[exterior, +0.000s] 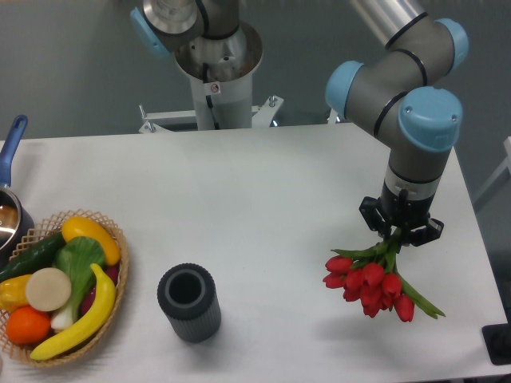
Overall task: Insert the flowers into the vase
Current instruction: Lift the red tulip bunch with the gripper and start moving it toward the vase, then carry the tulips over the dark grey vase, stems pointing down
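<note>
The flowers (pixel 366 285), a bunch of red tulip buds with green stems and leaves, hang above the right side of the table with the buds pointing down and toward me. My gripper (pixel 398 233) is shut on the flowers' stems, just above the buds. The vase (pixel 188 302), a dark grey ribbed cylinder with a round hole on top, stands upright near the table's front edge, well to the left of the flowers. A faint shadow lies on the table under the bunch.
A wicker basket (pixel 118 281) of colourful fruit and vegetables sits at the front left, close to the vase. A blue-handled pot (pixel 11 152) is at the left edge. The arm's base (pixel 214 72) stands behind the table.
</note>
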You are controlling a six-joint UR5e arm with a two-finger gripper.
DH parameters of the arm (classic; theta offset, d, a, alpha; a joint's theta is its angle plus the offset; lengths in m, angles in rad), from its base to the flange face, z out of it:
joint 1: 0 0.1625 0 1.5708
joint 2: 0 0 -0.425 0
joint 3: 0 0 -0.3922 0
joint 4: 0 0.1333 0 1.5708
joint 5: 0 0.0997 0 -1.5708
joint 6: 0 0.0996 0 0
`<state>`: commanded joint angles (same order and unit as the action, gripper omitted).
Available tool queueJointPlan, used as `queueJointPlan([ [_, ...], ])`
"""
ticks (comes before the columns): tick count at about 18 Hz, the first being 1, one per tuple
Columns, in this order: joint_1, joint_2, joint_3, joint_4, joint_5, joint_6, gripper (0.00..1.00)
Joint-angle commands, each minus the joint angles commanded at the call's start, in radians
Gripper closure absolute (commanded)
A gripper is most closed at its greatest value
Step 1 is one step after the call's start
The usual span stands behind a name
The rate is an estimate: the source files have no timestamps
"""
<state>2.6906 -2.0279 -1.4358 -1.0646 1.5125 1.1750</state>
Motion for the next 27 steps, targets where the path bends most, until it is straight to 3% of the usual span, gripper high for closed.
queueJointPlan([
  [7, -0.005, -0.003, 0.011, 0.018, -0.037, -0.012, 1.00],
  [12, -0.008, -0.012, 0.020, 0.093, -0.259, -0.082, 1.00],
  [18, -0.014, -0.044, 0.035, 0.146, -0.708, -0.261, 1.00],
  [21, -0.017, -0.044, 0.060, 0.178, -0.778, -0.293, 1.00],
  [24, -0.026, -0.058, 0.067, 0.264, -0.900, -0.333, 1.00],
  [27, -0.058, -0.057, 0.072, 0.284, -0.911, -0.350, 1.00],
])
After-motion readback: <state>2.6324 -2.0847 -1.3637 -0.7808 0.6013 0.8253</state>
